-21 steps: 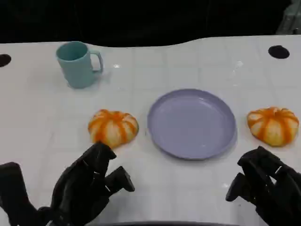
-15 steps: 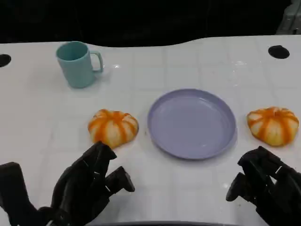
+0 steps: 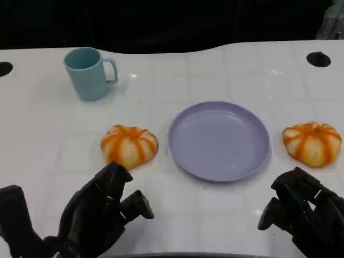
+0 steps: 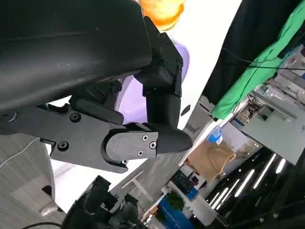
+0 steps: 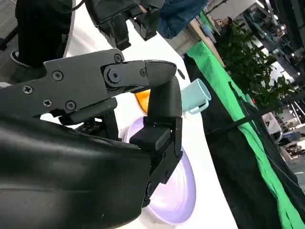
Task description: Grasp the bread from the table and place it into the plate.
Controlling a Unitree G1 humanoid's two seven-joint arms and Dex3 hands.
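From the head view the white table (image 3: 215, 70) carries two orange-striped bread rolls, one lavender plate (image 3: 219, 141) and one teal mug (image 3: 88, 73). The left bread (image 3: 129, 145) lies just beside the plate's left rim without touching it; the right bread (image 3: 312, 142) lies near the plate's right rim, close to the table's right side. The mug stands well apart, toward the far left. Bare table runs between the rolls and the near edge, where the left hand (image 3: 102, 212) and the right hand (image 3: 301, 212) hover, each holding nothing, fingers loosely curled and apart. No writing can be read. In the left wrist view the left hand (image 4: 143, 138) is empty, with the plate (image 4: 131, 98) and one bread (image 4: 162, 9) beyond it. In the right wrist view the right hand (image 5: 162, 119) is likewise empty, before the plate (image 5: 178, 191), a bread (image 5: 142, 101) and the mug (image 5: 196, 95).
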